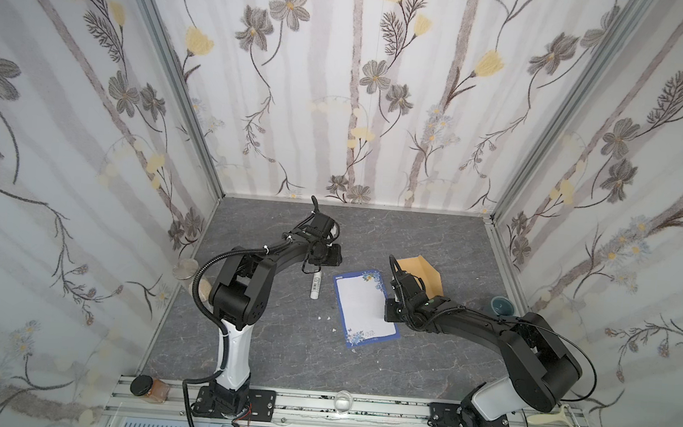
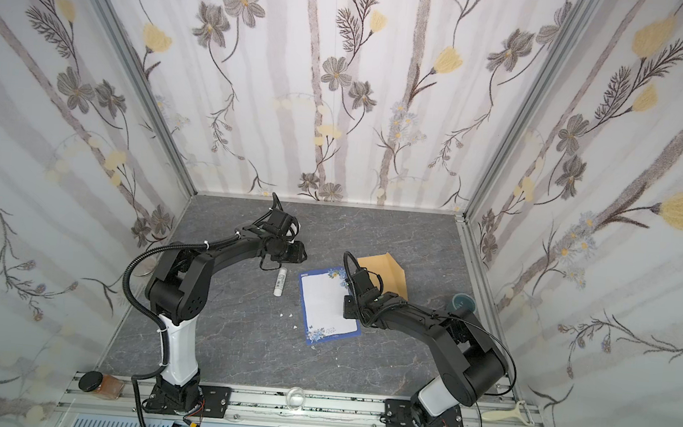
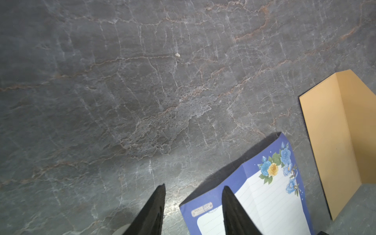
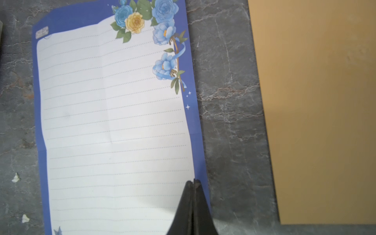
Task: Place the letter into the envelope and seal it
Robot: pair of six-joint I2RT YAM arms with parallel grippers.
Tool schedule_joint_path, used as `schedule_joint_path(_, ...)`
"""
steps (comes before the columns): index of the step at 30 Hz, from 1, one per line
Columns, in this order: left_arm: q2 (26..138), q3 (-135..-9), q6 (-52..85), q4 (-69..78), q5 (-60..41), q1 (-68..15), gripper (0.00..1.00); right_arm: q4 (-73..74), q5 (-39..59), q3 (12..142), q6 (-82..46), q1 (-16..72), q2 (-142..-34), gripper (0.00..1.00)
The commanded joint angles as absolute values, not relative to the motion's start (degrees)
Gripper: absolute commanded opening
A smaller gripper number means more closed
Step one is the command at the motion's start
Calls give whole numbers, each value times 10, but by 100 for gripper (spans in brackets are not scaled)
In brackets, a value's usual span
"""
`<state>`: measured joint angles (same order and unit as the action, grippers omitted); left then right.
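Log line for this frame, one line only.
letter: flat, printed side up, not in envelope | envelope: flap open, beside letter | left gripper: open, empty | right gripper: shut, at letter edge

Soft, even light, faint glare on the tabletop (image 3: 173, 204), shadow beside the letter (image 3: 274, 199), bowed top-view edges.
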<state>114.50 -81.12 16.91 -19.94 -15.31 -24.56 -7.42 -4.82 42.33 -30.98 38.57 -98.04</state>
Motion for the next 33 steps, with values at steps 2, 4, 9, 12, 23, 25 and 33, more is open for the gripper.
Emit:
schedule_joint_path(2, 1137, -809, 176, -211, -184, -246, 47, -71, -38, 427, -307, 388, -981, 0)
schedule_joint_path(4, 1138, -804, 180, -212, -193, -246, 47, -67, -33, 422, -311, 388, -982, 0)
schedule_joint_path(9, 1138, -792, 184, -215, -205, -247, 47, -50, -25, 399, -321, 388, -984, 0)
schedule_joint_path(12, 1139, -787, 182, -218, -209, -247, 47, -44, -24, 390, -327, 388, -990, 0)
schedule_joint_path(23, 1152, -794, 177, -233, -181, -246, 51, -25, -18, 371, -340, 388, -998, 0)
schedule_joint_path(25, 1157, -799, 177, -237, -171, -245, 52, -25, -18, 371, -340, 388, -997, 0)
schedule_joint_path(33, 1180, -821, 173, -244, -160, -244, 54, -26, -18, 370, -341, 388, -992, 0)
